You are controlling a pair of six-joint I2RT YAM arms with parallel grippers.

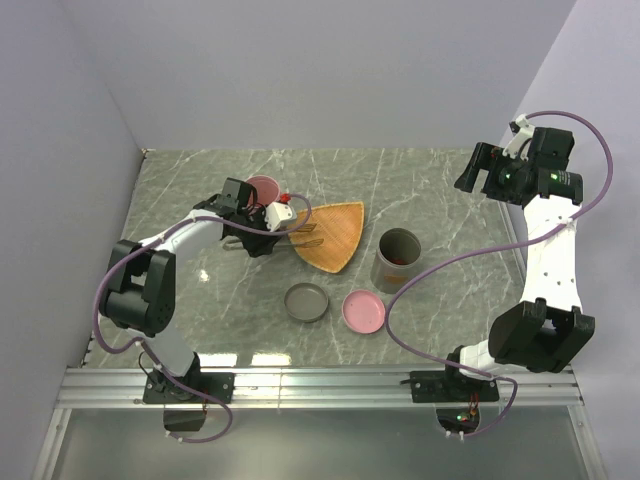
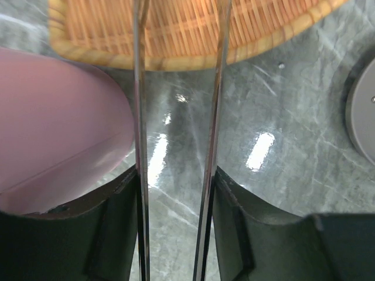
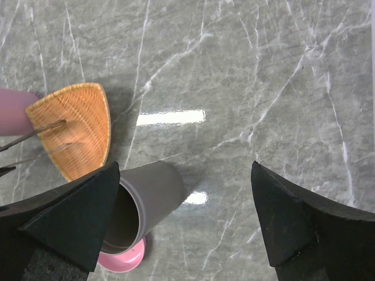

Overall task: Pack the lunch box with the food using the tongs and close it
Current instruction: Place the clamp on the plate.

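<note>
My left gripper (image 1: pixel 272 232) (image 2: pixel 176 175) is shut on the tongs (image 1: pixel 305 236) (image 2: pixel 140 117). Its two fingers press on the outer sides of the two thin metal arms. The tongs' tips reach out over the orange woven plate (image 1: pixel 335 235) (image 2: pixel 187 29), which looks bare. The grey cylindrical lunch box (image 1: pixel 398 258) (image 3: pixel 149 196) stands upright and uncovered right of the plate. A bit of red food (image 1: pixel 401 260) shows inside it. My right gripper (image 1: pixel 470 172) (image 3: pixel 186 170) hangs open, high at the back right, holding nothing.
A pink cup (image 1: pixel 263 188) (image 2: pixel 58 129) stands just behind my left gripper. A grey lid (image 1: pixel 306 301) (image 2: pixel 363 111) and a pink lid (image 1: pixel 363 311) (image 3: pixel 120 260) lie on the marble table in front of the plate. Walls close in left and right.
</note>
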